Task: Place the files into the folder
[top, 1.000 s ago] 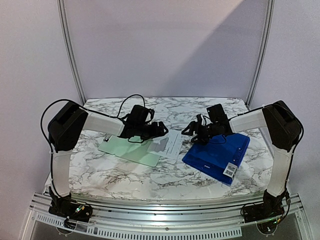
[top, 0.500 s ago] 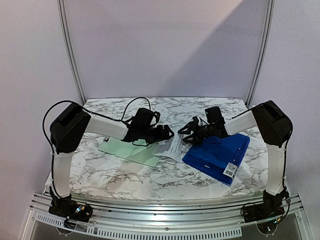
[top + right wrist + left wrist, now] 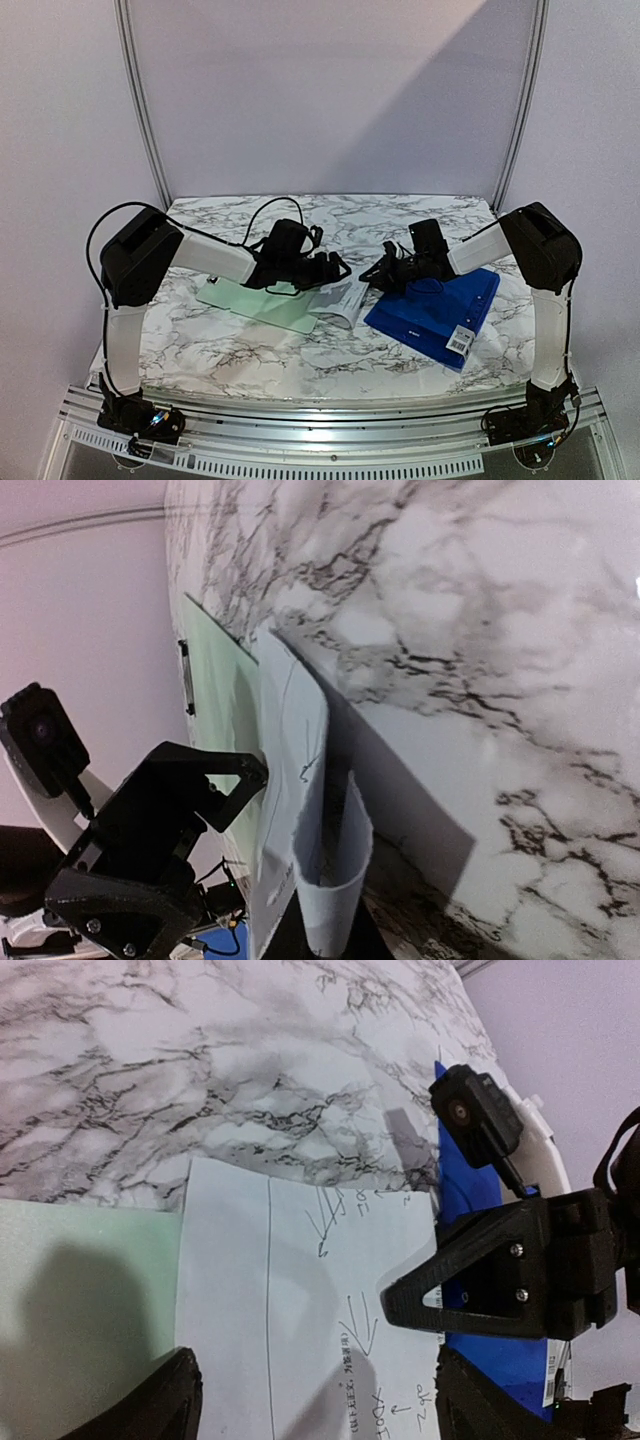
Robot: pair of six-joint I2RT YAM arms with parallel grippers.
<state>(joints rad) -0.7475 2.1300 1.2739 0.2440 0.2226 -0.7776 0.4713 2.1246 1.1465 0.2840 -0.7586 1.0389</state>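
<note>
While left gripper [image 3: 335, 270] hovers just over white slip [image 3: 340, 298], fingers [image 3: 160, 1405] spread wide to either side of handwritten lines, right gripper [image 3: 378, 272] pinches slip's right edge, which is raised and curled off marble table [image 3: 250, 355]. Slip's left edge rests on large pale-green sheet [image 3: 255, 300], flat at centre-left. Blue folder [image 3: 430, 310] lies flat just right of slip, partly under right arm; barcode sticker [image 3: 460, 340] at near corner. Grippers face each other, close, apart.

I work in a lab test booth: plain pale walls [image 3: 320, 90] behind a marble-patterned table [image 3: 250, 355], with an aluminium rail [image 3: 330, 420] in front of it.
</note>
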